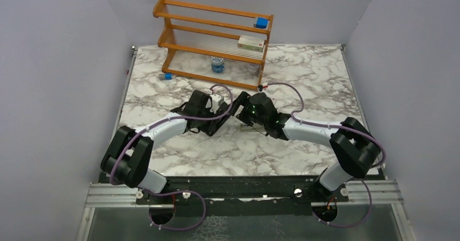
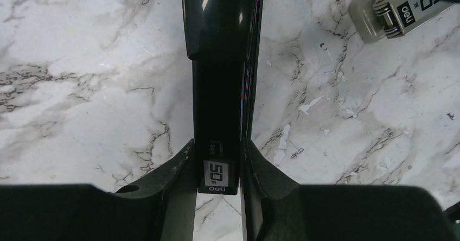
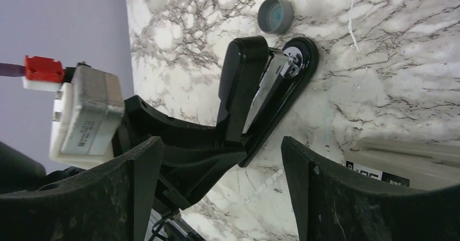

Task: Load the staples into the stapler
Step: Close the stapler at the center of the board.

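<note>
Your left tool (image 2: 217, 150) is closed tight on the near end of the stapler (image 2: 219, 78), whose black body runs straight ahead from between its fingers, over the counter (image 2: 81, 89). Your right tool (image 3: 221, 146) is spread wide and holds nothing. The stapler sits just ahead of it, top bar lifted, silver channel showing, and a pale stapler (image 3: 390, 162) lies by its right finger.

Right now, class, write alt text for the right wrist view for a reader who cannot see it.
A slim black hand stapler, its top bar lifted off the silver metal channel, fills the centre over a white marble tabletop, framed by the right arm's open pincer. A round grey cap lies near its tip.
</note>
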Available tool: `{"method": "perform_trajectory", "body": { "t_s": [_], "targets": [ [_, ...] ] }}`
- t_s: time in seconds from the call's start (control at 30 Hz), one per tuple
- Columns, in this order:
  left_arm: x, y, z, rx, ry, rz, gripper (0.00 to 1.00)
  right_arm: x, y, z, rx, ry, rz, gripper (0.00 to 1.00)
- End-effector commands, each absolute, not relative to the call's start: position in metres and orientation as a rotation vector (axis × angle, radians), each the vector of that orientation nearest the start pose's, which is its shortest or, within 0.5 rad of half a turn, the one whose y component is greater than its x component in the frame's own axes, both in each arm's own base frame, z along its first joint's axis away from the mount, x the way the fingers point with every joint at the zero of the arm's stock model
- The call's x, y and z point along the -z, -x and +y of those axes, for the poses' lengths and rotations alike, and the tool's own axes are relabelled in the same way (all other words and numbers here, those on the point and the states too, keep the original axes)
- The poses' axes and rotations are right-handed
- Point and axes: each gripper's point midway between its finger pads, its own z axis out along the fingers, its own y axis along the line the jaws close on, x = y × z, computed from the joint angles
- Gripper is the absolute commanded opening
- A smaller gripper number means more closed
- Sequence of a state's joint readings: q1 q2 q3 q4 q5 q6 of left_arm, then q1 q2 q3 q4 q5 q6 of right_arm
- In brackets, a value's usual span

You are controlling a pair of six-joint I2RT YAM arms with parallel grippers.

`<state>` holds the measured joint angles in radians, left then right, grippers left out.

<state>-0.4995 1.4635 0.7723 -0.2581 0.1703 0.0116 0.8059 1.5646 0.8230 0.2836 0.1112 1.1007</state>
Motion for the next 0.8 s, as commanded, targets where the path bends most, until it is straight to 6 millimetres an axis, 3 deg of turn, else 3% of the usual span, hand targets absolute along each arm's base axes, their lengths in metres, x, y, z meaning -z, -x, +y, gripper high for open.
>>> {"method": "perform_trajectory", "body": {
  "t_s": [0.0, 0.23, 0.6, 0.77],
  "targets": [
    [-0.048, -0.279, -0.189, 0.510, -0.530, 2.498, 0.00, -0.116, -0.303, 0.355, -1.045, -0.447, 2.242, 0.83],
    [-0.054, -0.278, -0.184, 0.666, -0.301, 2.504, 0.00, -0.106, -0.314, 0.374, -1.028, -0.410, 2.276, 0.84],
    [-0.049, -0.270, -0.191, 0.789, -0.257, 2.506, 0.00, -0.083, -0.317, 0.403, -1.068, -0.405, 2.395, 0.90],
    [-0.046, -0.271, -0.186, 0.803, -0.202, 2.520, 0.00, -0.068, -0.314, 0.405, -1.044, -0.447, 2.449, 0.92]
  ]
}}
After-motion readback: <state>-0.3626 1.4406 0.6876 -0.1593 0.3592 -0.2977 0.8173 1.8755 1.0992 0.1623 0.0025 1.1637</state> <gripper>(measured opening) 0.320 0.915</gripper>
